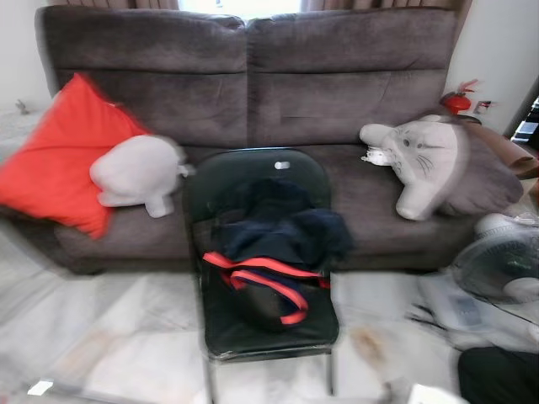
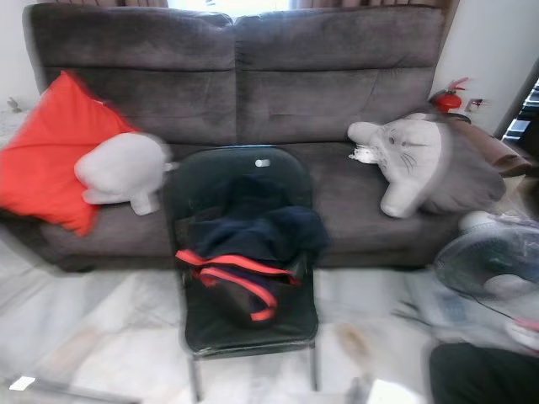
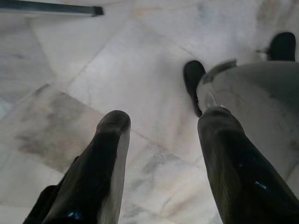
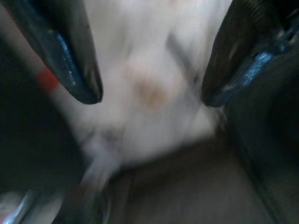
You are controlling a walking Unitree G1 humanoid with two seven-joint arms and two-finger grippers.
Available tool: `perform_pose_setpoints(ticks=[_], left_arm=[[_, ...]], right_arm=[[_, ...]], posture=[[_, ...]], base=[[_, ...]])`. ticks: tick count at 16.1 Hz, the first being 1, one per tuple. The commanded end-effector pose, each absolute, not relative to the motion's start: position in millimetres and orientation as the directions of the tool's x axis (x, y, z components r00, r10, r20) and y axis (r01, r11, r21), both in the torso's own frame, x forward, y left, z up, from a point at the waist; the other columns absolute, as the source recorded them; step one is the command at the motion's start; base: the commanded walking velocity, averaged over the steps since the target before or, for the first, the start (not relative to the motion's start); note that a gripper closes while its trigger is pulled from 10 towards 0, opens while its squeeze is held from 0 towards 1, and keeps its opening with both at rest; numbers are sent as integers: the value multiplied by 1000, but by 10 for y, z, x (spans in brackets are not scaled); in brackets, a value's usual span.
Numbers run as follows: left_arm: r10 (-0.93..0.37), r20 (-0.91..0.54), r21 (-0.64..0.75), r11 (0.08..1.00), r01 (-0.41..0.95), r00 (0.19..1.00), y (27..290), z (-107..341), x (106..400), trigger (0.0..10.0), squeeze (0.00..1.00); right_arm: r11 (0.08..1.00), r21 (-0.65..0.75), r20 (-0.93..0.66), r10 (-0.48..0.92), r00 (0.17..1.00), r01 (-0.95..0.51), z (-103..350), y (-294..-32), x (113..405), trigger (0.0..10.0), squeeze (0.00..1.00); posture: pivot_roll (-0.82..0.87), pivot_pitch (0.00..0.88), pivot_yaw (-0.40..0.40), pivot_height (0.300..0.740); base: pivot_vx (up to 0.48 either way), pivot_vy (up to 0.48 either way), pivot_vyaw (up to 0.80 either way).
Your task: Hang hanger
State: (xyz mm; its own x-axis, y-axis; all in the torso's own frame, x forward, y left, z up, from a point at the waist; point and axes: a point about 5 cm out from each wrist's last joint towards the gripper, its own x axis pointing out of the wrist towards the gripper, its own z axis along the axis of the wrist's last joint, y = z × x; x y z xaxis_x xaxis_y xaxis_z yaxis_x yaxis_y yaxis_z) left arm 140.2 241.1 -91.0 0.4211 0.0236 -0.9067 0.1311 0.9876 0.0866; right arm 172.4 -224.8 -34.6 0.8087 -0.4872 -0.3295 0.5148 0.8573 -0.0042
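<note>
Left eye view, contents: dark folding chair (image 1: 257, 252) standing on pale marble floor (image 1: 118, 320), directly in front of brown sofa (image 1: 253, 76).

- On chair seat: heap of dark navy clothing (image 1: 282, 231) with red-trimmed garment or bag (image 1: 269, 286) at front. No hanger discernible in the heap — possibly buried under the cloth, cannot tell.
- On sofa: red cushion (image 1: 55, 156) at robot's left, with grey plush (image 1: 135, 172) touching it; large grey-and-white plush (image 1: 442, 164) at robot's right.
- Beyond sofa's right end: small red object (image 1: 457, 101), probably an extinguisher.
- On floor at right: white fan (image 1: 501, 265), blurred.

Left wrist view: left gripper (image 3: 161, 126) hanging over marble floor, fingers well apart, holding nothing; robot's own grey leg and black foot beside it.

Right wrist view: right gripper (image 4: 152, 98) also spread wide, empty — blurred pale floor and dark shapes beyond.

Handling, judged: hanger likely light, rigid, smooth; prone to slipping or swinging if pinched at one end. Best taken at neck just below hook, or at mid-bar, keeping hook free. Draped fabric soft and limp, liable to slide off or snag on the chair when lifted. Nowhere to hang it discernible from these views.
</note>
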Motion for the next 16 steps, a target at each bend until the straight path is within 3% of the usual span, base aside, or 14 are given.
perform_pose_setpoints(ticks=[1,6,12,14,15,16], left_arm=[[40,-924,100,985,139,381,2471,-938,1279,10000,0],[42,-923,104,985,140,384,2475,-933,1292,10000,0],[43,-922,106,984,143,386,2477,-927,1310,10000,0],[43,-921,106,984,142,386,2478,-926,1313,10000,0],[43,-922,106,984,143,385,2483,-923,1317,10000,0],[42,-923,106,984,146,383,2483,-923,1318,10000,0]], right_arm=[[830,-12,-78,-557,827,558,217,-2572,1863,10000,0],[885,-50,63,-460,886,463,713,-2470,2118,10000,0],[952,-187,214,-201,956,242,1460,-2286,2827,10000,0],[955,-246,185,-124,975,168,1522,-2186,2942,10000,0],[902,-431,46,24,999,-2,1474,-1974,3108,10000,0],[904,-426,28,44,999,-28,1467,-1907,3158,10000,0]], posture=[[-41,81,21,740],[-35,76,23,740],[-33,74,27,740],[-31,77,30,740],[-34,79,36,740],[-33,79,38,740]], base=[[0,0,0],[0,0,0],[0,0,0],[0,0,0],[0,0,0],[0,0,0]])
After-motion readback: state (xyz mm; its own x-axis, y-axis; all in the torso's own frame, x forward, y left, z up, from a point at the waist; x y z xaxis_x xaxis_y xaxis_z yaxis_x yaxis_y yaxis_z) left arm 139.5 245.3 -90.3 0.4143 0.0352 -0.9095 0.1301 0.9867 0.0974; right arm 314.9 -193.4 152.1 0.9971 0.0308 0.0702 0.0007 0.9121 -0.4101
